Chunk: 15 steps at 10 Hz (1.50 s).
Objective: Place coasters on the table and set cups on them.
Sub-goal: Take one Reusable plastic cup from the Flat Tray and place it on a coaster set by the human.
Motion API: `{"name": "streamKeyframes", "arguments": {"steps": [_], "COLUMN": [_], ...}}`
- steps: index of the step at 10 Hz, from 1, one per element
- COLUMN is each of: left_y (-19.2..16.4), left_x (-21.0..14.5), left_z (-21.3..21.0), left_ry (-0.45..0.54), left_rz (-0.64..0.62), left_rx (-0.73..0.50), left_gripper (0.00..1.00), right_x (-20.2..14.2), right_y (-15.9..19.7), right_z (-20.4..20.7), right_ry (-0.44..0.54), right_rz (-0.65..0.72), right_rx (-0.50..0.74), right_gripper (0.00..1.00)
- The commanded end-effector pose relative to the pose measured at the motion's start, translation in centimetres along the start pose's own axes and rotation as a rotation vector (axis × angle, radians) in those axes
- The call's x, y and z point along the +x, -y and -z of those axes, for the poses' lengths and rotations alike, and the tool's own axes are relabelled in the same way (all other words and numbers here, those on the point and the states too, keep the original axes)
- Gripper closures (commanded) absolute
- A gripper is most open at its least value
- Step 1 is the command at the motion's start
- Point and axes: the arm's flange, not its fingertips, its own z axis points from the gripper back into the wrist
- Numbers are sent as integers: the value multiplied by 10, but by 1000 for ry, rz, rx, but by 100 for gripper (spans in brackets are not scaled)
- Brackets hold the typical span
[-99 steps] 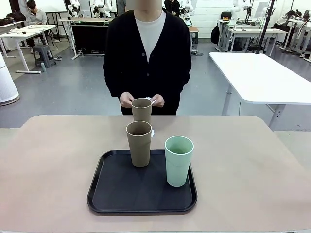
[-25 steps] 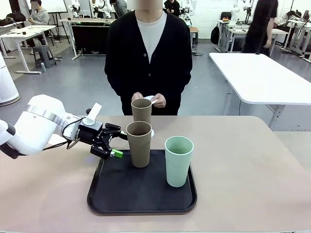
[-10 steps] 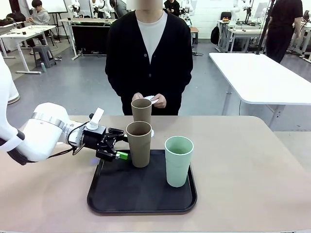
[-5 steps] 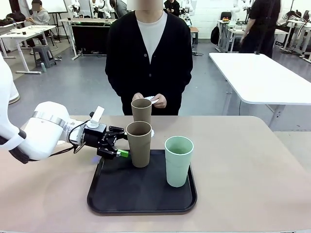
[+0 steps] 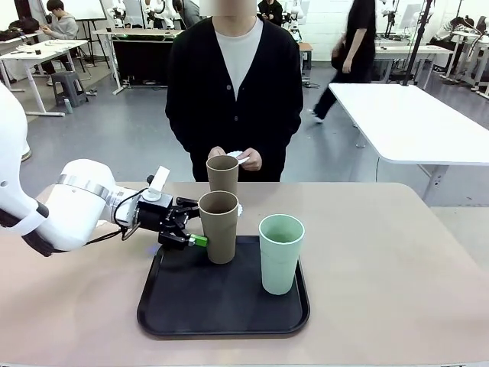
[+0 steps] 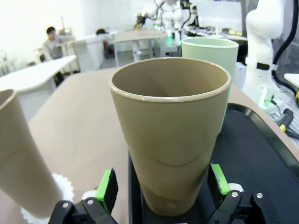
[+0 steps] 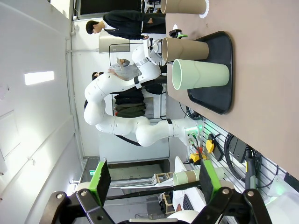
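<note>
Straddling the tan cup [image 6: 170, 135] on the black tray [image 5: 229, 306], left fingers [image 6: 107, 189] stand fully spread, unclamped; right fingers [image 7: 100, 179] spread, empty.

place: lab | cues: white worktables [image 5: 412, 115], open grey floor [image 5: 99, 145]

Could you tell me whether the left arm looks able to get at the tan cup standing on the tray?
Probably yes: the left hand stands open astride the tan cup near its base, with nothing between them.
</note>
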Motion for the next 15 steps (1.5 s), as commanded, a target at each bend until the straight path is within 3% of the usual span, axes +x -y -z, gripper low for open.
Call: {"name": "streamKeyframes", "arguments": {"steps": [1,12,13,14,15], "left_y": [-3,7,6,7,7], "left_x": [-4,-1,-1,-2,-2], "left_z": [7,67,68,68,69], "left_ry": [2,12,12,11,12], "left_rz": [20,48,55,57,56], "left_rx": [20,-60,-63,-63,-61], "left_gripper": [0,0,46,56,100], "right_x": [0,0,0,0,0], "right_y": [0,0,0,0,0], "right_z": [-1,-1,-1,-1,-1], "right_ry": [0,0,0,0,0], "right_rz": [-5,-5,-5,-5,-5], "right_rx": [8,8,8,8,8], "right_gripper": [0,0,0,0,0]}}
